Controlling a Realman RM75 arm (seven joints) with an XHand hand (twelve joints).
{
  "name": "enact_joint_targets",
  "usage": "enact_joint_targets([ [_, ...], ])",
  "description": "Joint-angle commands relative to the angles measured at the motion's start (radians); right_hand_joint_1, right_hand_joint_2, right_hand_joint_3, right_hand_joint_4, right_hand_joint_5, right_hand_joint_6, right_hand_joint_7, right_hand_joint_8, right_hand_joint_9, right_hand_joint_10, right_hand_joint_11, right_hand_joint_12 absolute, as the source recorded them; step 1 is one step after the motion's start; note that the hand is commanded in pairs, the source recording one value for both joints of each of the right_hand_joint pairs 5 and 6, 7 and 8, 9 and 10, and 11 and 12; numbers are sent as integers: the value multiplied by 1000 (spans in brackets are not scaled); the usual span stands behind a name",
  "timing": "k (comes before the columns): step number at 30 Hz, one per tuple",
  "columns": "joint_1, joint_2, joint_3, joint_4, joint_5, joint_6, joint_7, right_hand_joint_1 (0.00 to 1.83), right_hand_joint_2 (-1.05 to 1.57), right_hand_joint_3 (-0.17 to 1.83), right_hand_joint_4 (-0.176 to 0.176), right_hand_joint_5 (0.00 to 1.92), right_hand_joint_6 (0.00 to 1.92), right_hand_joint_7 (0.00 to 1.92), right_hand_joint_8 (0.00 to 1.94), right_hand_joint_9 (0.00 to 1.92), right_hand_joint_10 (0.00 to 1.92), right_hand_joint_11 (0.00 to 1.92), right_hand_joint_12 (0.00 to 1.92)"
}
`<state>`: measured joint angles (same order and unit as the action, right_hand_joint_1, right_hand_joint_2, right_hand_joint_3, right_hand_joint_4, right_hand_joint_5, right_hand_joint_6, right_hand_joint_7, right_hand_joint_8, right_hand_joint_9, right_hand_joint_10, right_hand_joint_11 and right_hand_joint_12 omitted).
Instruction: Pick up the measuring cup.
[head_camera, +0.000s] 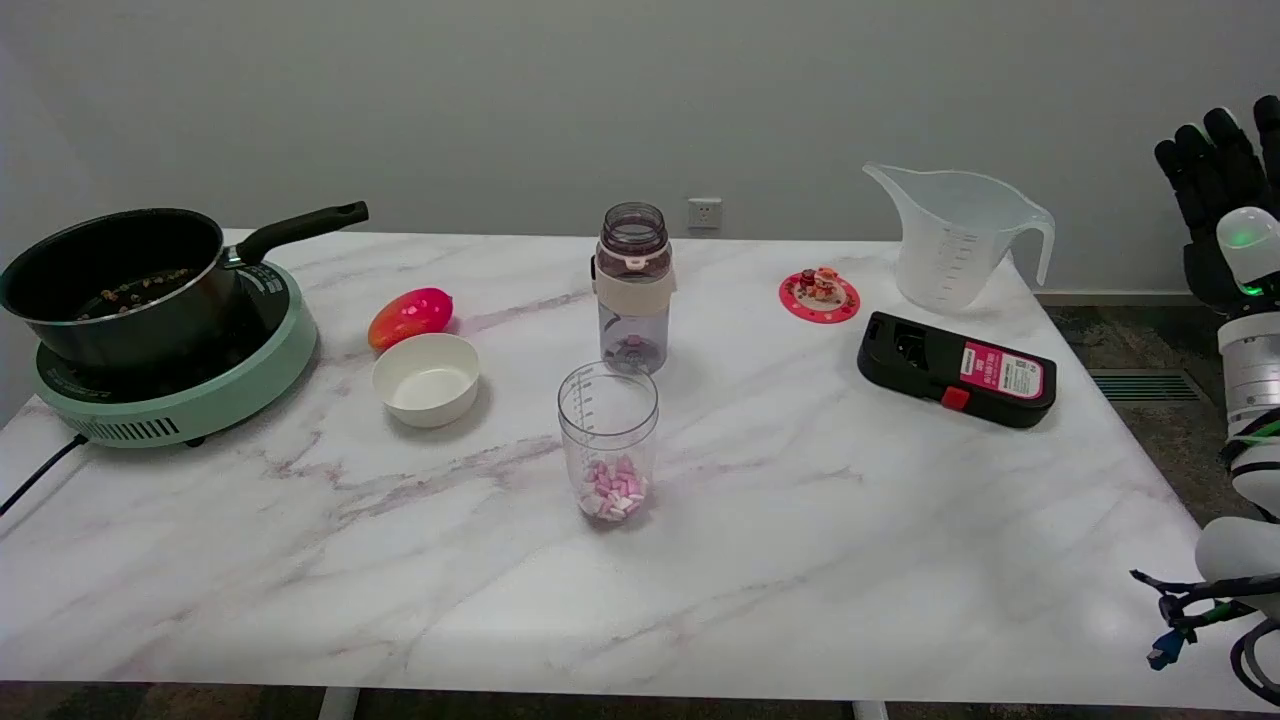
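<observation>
Head view: translucent plastic measuring cup with spout and side handle (955, 240) stands upright at the far right of the white marble-pattern table (800, 540), behind a flat black device with a pink label (955, 370). Right hand (1225, 200) is raised off the table's right edge, fingers extended, apart, holding nothing. Judged step: approach not begun. Next move: reach left to the handle, clearing the black device.

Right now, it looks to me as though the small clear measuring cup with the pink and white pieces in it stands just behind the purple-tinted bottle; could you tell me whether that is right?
Not quite. In the head view the small clear measuring cup, with the pink and white pieces in its bottom, stands just in front of the purple-tinted bottle, nearer the camera, not behind it. Both stand upright on the marble table.
</observation>
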<state>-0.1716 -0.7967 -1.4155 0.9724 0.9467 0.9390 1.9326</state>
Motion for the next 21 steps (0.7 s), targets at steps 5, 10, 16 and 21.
enact_joint_targets([
  [5, 62, -2, -66, -16, -12, -37, 23, 1197, -580, 1211, 0, 141, 141, 336, 336, 411, 411, 400, 400],
  [10, 61, -2, -69, -9, -27, -26, 14, 1196, -587, 1171, 0, 123, 123, 354, 354, 426, 426, 411, 411],
  [16, 61, -2, -101, 14, -225, -49, 14, 1201, -563, 1140, 0, 130, 130, 364, 364, 452, 452, 450, 450],
  [21, 61, -4, -131, 99, -347, -90, 5, 1203, -523, 1115, 0, 159, 159, 393, 393, 496, 496, 504, 504],
])
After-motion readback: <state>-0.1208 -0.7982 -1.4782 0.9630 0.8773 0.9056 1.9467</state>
